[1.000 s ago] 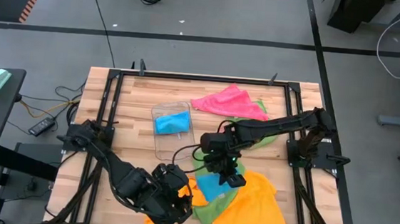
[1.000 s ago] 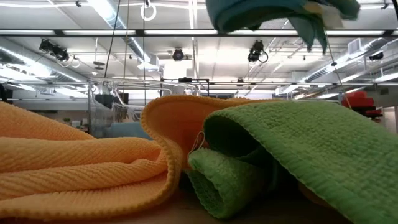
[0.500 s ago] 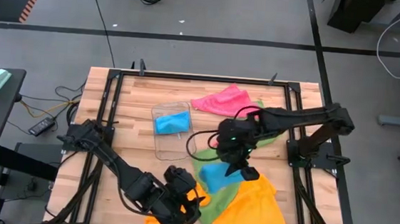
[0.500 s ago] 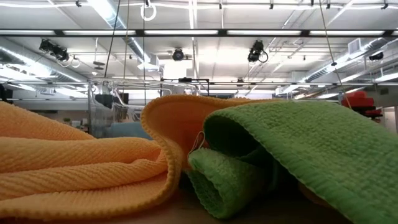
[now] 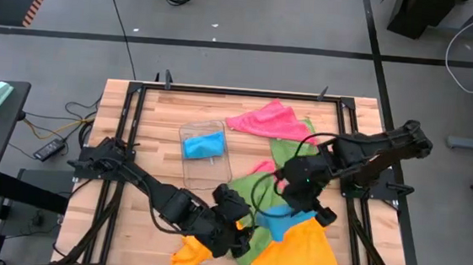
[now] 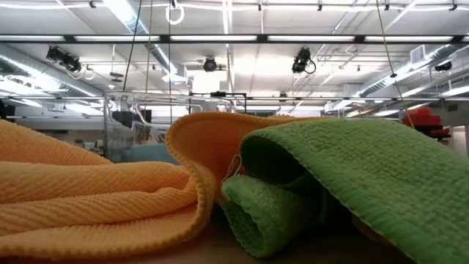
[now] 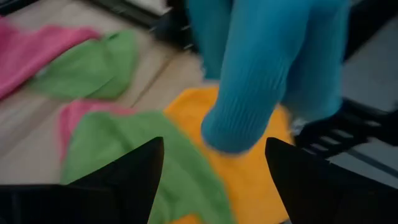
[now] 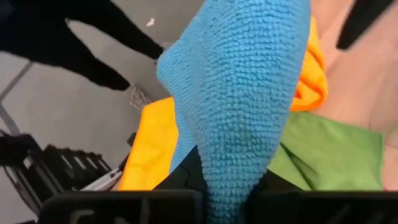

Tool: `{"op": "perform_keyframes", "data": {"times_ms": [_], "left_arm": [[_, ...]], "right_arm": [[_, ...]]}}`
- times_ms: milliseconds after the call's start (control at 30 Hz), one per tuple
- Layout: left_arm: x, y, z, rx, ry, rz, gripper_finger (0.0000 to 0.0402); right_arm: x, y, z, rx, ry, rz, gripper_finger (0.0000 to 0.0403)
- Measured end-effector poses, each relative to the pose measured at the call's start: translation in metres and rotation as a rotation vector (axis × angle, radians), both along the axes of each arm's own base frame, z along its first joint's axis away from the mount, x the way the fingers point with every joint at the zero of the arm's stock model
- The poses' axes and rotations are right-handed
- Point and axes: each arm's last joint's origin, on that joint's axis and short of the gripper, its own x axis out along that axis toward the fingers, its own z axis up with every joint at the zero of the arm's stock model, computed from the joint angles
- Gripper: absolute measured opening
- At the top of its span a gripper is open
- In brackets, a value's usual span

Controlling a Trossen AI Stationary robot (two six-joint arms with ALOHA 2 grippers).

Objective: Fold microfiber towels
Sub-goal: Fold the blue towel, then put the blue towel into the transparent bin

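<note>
On the surface [image 5: 160, 135], an orange towel [image 5: 299, 254] lies at about 5 o'clock with a green towel [image 5: 253, 193] just beside it toward the centre, and a pink towel [image 5: 264, 120] sits near 1 o'clock. The right pincer [image 5: 305, 207] is clamped on a blue towel [image 5: 278, 224] that hangs over the orange one. The left pincer [image 5: 237, 234], at about 6 o'clock beside the green towel, gapes wide and holds nothing.
</note>
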Motion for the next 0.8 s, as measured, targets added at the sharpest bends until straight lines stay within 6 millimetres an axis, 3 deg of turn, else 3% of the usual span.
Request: {"op": "perform_keyframes", "data": {"times_ms": [233,633,800], "left_arm": [[0.016,0.011,0.01,-0.042,-0.082,-0.087,0.0291],[0.021,0.015,0.012,-0.089,-0.093,-0.155,0.0291],[0.021,0.018,0.013,-0.067,-0.12,-0.053,0.0291]], "right_arm": [[0.003,0.01,-0.005,-0.069,-0.028,0.005,0.0036],[0.011,-0.013,-0.004,-0.091,-0.004,-0.198,0.0036],[0.012,-0.016,-0.003,-0.041,0.039,-0.301,0.0036]]}}
